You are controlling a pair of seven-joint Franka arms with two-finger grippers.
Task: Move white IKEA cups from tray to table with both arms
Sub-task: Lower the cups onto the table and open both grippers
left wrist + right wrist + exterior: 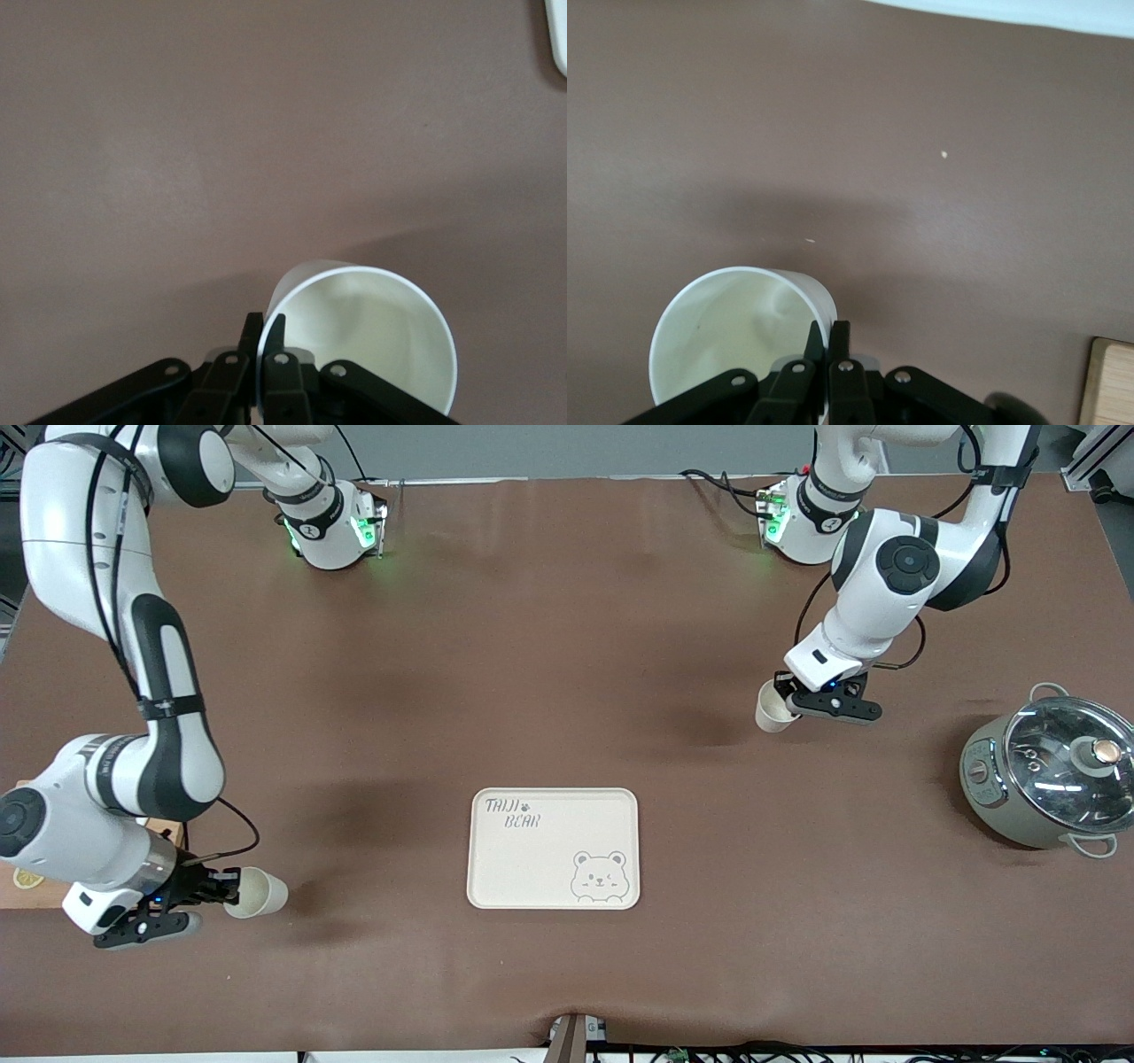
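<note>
Two cream-white cups are each held by the rim. My left gripper is shut on one cup, tilted, over bare table between the tray and the left arm's base. In the left wrist view the fingers pinch the wall of that cup. My right gripper is shut on the other cup, lying sideways over the table toward the right arm's end, beside the tray. In the right wrist view the fingers pinch the rim of that cup.
A cream bear-print tray lies mid-table near the front camera; its corner shows in the left wrist view. A lidded grey pot stands at the left arm's end. A wooden board lies under the right arm and shows in the right wrist view.
</note>
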